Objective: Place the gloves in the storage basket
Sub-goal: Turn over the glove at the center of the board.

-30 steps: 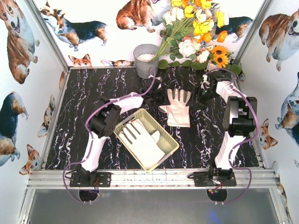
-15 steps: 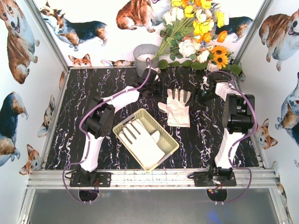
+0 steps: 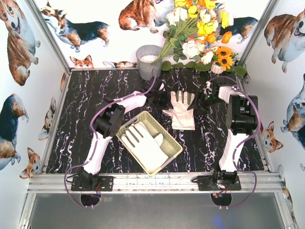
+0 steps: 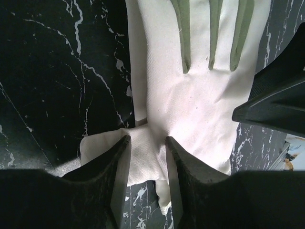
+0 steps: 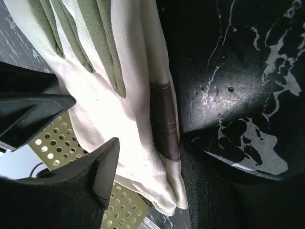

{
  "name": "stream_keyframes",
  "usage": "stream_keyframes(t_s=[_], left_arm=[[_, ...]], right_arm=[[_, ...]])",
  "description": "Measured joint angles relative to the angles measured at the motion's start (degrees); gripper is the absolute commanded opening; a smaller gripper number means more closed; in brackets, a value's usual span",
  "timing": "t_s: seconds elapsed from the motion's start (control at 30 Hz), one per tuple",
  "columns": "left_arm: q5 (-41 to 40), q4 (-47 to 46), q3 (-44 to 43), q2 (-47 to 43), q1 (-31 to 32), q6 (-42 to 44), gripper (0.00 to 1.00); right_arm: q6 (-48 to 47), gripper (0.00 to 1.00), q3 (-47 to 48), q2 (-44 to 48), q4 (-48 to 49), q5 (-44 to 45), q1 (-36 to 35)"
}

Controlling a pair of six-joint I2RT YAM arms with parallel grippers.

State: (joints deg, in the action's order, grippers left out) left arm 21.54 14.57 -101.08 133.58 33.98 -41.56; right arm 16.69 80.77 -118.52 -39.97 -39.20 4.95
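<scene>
A cream-white glove (image 3: 182, 112) lies flat on the black marbled table (image 3: 86, 119), caught between two sets of jaws. Its fingers point toward the far edge, away from both arms. The cloth is a fine woven weave, and grey-green strips (image 4: 214, 28) run down the fingers and stop short of the bare pale palm. A darker grey patch (image 5: 164, 119) sits on the glove's side edge.

The left jaws stand narrow, with one finger (image 4: 119, 176) over the glove's thumb (image 4: 145, 157) and the other at its base by the palm, where the fabric rises in a small fold. It cannot be told whether they already pinch that fold. The rest of the glove spreads out ahead of these jaws and to their right.

The right jaws stand wide apart at the opposite side of the glove. They straddle its edge: one finger (image 5: 97, 176) is over the cloth, and the other is over bare table beside it. Nothing is clamped.

The storage basket (image 3: 167, 134) is pale yellow-green with perforated walls (image 5: 57, 143). It sits angled on the near side of both jaws, just below the glove's cuff. More white gloves (image 3: 142, 144) rest inside it, fingers spread. Beyond the jaws, at the back of the table, are a grey bucket (image 3: 148, 61) and a spray of flowers (image 3: 200, 33).
</scene>
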Motion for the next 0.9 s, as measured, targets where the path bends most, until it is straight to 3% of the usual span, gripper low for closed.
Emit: stream_keyframes(t_s=[0.7,0.9], left_arm=[[0.5,1.5,-0.5,0.6,0.1,1.1,0.21],[1.6,1.1,-0.5,0.9,0.4,1.1,0.21]], right_arm=[[3.2,0.51,-4.5,0.0,6.1,-6.9,0.3],[3.3,0.27,-6.2,0.2,7.2,-6.8,-0.8]])
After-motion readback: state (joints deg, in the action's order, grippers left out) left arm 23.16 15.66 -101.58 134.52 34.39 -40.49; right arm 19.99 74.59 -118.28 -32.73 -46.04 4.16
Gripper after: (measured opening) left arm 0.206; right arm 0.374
